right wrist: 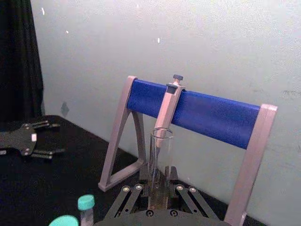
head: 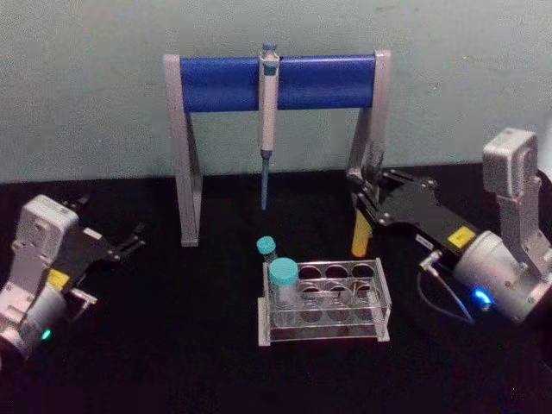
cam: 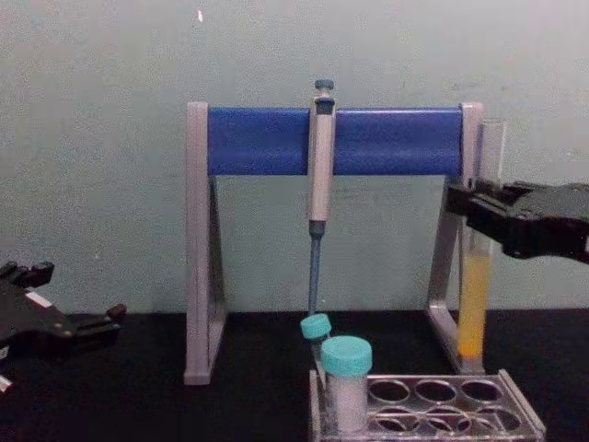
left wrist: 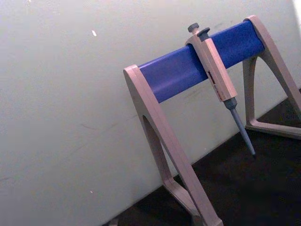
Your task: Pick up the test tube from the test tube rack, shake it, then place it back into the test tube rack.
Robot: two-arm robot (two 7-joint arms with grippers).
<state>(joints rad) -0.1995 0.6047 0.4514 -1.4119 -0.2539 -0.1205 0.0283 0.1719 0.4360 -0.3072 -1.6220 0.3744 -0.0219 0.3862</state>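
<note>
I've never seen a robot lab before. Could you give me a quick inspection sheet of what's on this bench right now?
Surface: black table.
Job's things: test tube, yellow liquid in its lower part, held upright out of the test tube rack, near its rear right corner.
Clutter: pipette stand with a pipette hanging from it; two teal-capped vials at the rack's left end.
End effectors: right end effector shut on the tube's upper part; left end effector open, idle at the left.
Cables: thin cable looped at the right wrist.
Surroundings: pale wall behind; dark curtain.
</note>
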